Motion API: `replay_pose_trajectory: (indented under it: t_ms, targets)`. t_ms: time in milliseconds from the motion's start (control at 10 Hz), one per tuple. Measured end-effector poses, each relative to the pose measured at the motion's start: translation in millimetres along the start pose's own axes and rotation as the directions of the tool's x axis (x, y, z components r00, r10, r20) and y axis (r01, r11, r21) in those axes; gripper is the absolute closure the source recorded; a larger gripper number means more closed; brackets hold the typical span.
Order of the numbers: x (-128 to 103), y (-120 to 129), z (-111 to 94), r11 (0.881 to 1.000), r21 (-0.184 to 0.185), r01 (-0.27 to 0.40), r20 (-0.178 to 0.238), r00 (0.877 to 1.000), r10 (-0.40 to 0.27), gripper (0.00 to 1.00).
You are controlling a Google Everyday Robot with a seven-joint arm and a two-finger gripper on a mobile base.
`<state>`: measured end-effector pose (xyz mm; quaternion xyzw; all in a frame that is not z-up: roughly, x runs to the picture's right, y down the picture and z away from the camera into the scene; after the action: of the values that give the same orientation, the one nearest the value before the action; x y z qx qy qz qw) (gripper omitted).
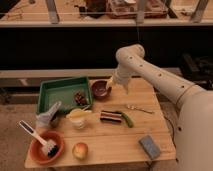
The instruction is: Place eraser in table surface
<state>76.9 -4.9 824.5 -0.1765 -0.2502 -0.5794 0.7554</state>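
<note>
One gripper [118, 86] hangs over the far side of the table, just beside the dark bowl [101, 89]. Its two prongs look spread, with nothing between them. The eraser [111, 116] lies flat on the table surface [115, 145], mid-table, just beside the green vegetable [127, 120]. Placement not yet done; the task is still ahead.

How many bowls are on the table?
2. A dark bowl at the back, right beside the gripper, and an orange bowl holding a brush at the front left corner. The pale container between them may be a third.
</note>
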Motion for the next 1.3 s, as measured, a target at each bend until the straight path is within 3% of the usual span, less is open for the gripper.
replay_pose_trajectory:
  t_ms: [300,500,700,900,1200,1300]
  targets:
    - [-2,0,0,1.0,-0.005,0.009,-0.001,1.0,-0.009,0.3]
    - [-13,-7,2,0.997,-0.014,0.074,-0.014,0.997,-0.074,0.3]
    - [-43,-11,5,0.982,-0.024,0.187,-0.032,0.982,-0.188,0.3]
    - [-97,-10,13,0.946,-0.027,0.322,-0.047,0.945,-0.323,0.3]
    - [-133,-8,19,0.914,-0.034,0.405,-0.054,0.912,-0.407,0.3]
    - [-134,-8,18,0.912,-0.036,0.408,-0.054,0.911,-0.41,0.3]
